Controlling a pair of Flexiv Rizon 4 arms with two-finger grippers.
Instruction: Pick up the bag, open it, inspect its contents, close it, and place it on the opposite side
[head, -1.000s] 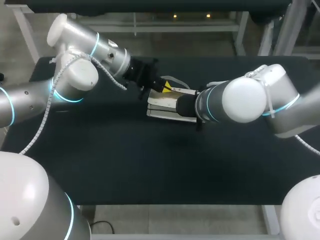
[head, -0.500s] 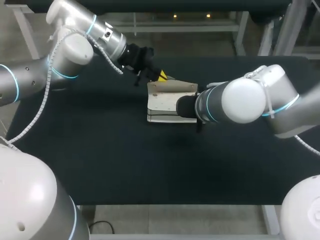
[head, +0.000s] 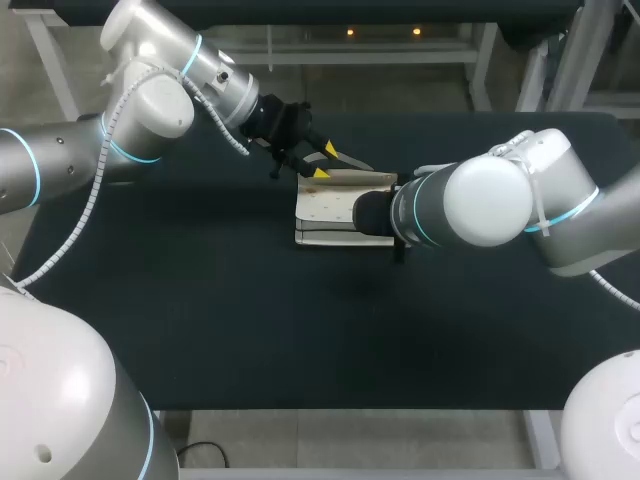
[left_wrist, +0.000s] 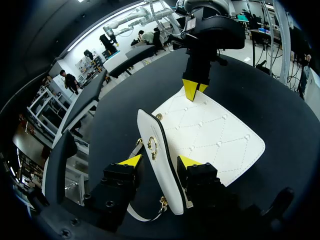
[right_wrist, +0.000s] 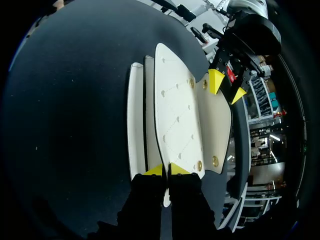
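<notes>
A white quilted handbag (head: 335, 208) with diamond stitching and small gold studs lies flat on the black table (head: 250, 330), around the middle and closer to the far edge than the near one. In the right wrist view its smooth flap (right_wrist: 217, 125) is folded open toward the far edge, showing gold snaps.

The left gripper (head: 324, 162) has its yellow-tipped fingers apart. They straddle the handbag's far edge, which carries a gold ring clasp (left_wrist: 152, 147), and a gap shows beside one finger. The right gripper (right_wrist: 166, 170) has its fingers drawn together, clamped on the handbag's right-hand edge.

Bare black surface spreads wide toward the near edge and both side edges. Behind the handbag, the far edge is near.
</notes>
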